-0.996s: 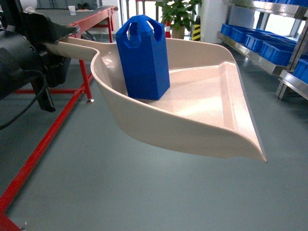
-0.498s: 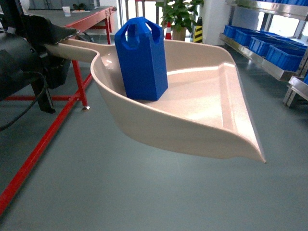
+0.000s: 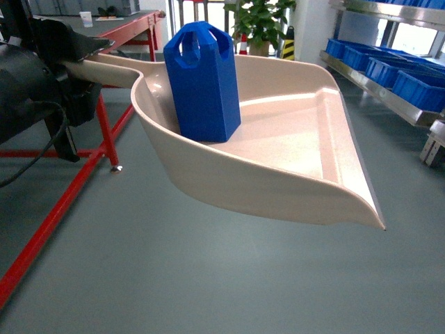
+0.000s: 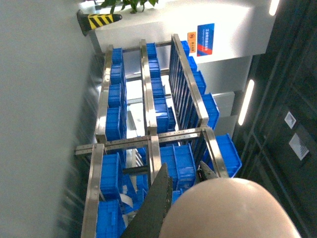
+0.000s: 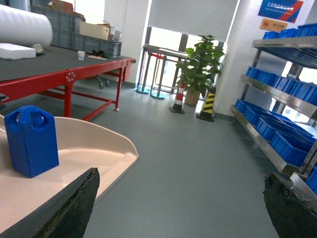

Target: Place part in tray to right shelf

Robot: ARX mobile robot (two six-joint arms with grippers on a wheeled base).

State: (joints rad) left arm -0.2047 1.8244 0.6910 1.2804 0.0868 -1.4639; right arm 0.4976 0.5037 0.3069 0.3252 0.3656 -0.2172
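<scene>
The beige tray (image 3: 278, 202) hangs in the air across the head view, its long handle clamped in my left gripper (image 3: 87, 59) at the upper left. The blue part (image 3: 203, 83) stands upright at the back of the tray's pan, and the right wrist view shows it too, as the part (image 5: 32, 141) on the tray (image 5: 99, 153). In the left wrist view the rounded handle end (image 4: 233, 208) fills the space between the dark fingers (image 4: 156, 208). My right gripper (image 5: 181, 208) is open over bare floor, beside the tray's lip. The right shelf (image 3: 375, 83) stands apart at the far right.
A red-framed table (image 3: 104, 125) runs along the left. Blue bins (image 3: 417, 87) fill the steel rack (image 5: 277, 89) on the right. A potted plant (image 5: 200, 64) and striped cones stand at the back by the window. Grey floor lies between table and rack.
The background has spread outward: the red table leg slid left and the rack's bins slid right. Tray, part and left gripper keep the same place in the head view.
</scene>
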